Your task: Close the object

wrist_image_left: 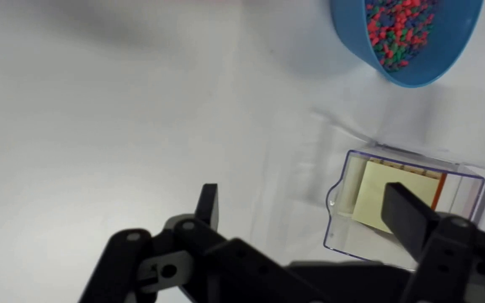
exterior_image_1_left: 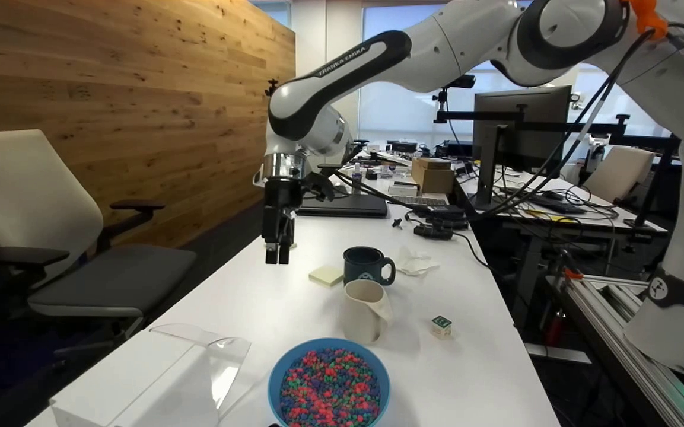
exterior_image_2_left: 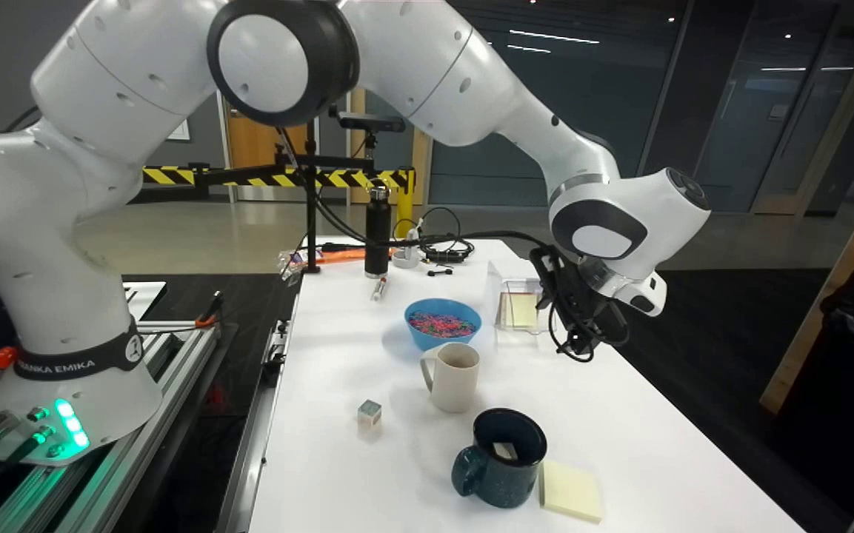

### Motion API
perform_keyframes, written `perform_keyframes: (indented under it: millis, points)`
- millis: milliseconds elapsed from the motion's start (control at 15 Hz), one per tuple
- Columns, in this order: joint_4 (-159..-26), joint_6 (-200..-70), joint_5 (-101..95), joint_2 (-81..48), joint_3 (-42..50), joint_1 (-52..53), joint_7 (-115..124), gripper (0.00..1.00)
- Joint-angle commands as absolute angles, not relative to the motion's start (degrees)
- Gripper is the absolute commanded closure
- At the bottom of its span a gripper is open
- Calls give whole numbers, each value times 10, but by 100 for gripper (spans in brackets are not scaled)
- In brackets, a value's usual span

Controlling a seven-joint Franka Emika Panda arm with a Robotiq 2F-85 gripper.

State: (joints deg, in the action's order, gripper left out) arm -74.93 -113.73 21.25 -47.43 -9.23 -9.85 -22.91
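Note:
The object is a low clear plastic box [exterior_image_1_left: 134,373] with a white body at the near left of the table. A clear curved flap [exterior_image_1_left: 223,367] stands out from its side, so it looks open. In an exterior view the box [exterior_image_2_left: 521,330] shows yellow notes inside, partly hidden by the gripper. In the wrist view the box [wrist_image_left: 364,242] has a purple edge with a tab facing left. My gripper [wrist_image_left: 301,187] is open and empty; its right finger overlaps the box, its left finger is over bare table. The gripper [exterior_image_1_left: 278,254] hangs above the table, apart from the box.
A blue bowl [exterior_image_1_left: 330,343] of coloured sprinkles stands beside the box. A cream mug [exterior_image_1_left: 360,317], a dark mug [exterior_image_2_left: 504,481], a note pad [exterior_image_1_left: 326,274] and a small cube [exterior_image_1_left: 441,327] are on the table. A black bottle [exterior_image_2_left: 377,237] stands beyond the bowl.

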Motion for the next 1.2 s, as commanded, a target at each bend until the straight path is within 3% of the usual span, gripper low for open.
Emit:
perform_keyframes:
  millis: [0,1133]
  points:
    - [-622,-1069,216,-556,-115,-99,-250,0]
    - [-394,-1044,210,-729,-145,-47,-209,0]
